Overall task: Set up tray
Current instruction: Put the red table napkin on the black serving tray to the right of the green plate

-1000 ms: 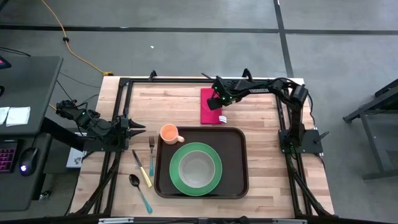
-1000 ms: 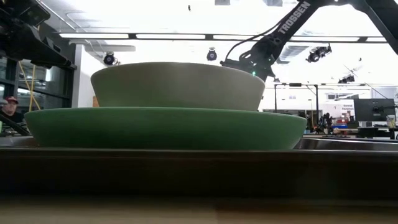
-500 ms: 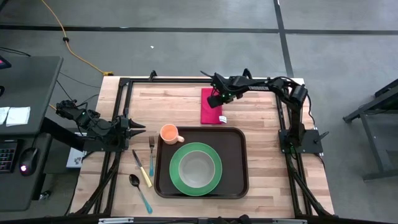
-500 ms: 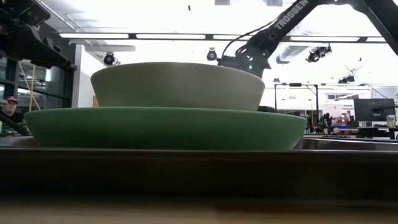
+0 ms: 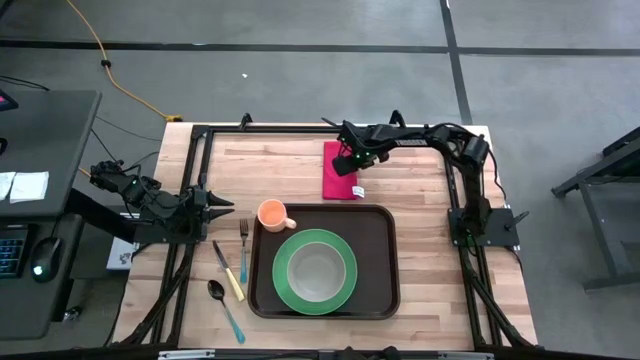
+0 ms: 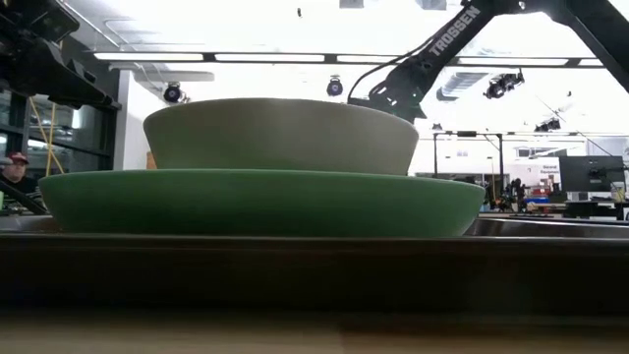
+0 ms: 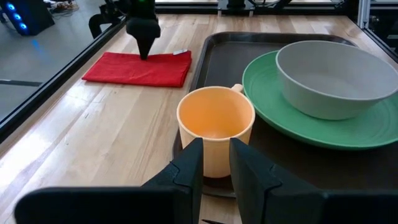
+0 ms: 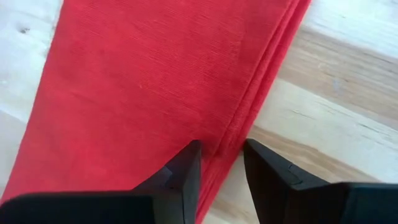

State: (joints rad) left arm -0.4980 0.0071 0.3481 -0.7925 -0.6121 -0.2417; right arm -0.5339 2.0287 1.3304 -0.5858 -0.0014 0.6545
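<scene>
My right gripper (image 8: pixel 221 158) over the napkin (image 8: pixel 149 87)
Its fingers stood narrowly apart, holding nothing; the bowl (image 6: pixel 280 135) hid the napkin at table level

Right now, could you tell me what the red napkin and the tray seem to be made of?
The red napkin looks like woven cloth: matte, fine weave, layered folded edges. The tray seems moulded plastic, dark brown with a slight sheen, rounded corners and a raised rim, though that is only how it looks.

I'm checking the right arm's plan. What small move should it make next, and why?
Probably lower a little and close on the napkin's edge. The right gripper hangs over the red napkin with its fingers apart astride the folded edge, and the napkin lies on the table behind the tray.
</scene>
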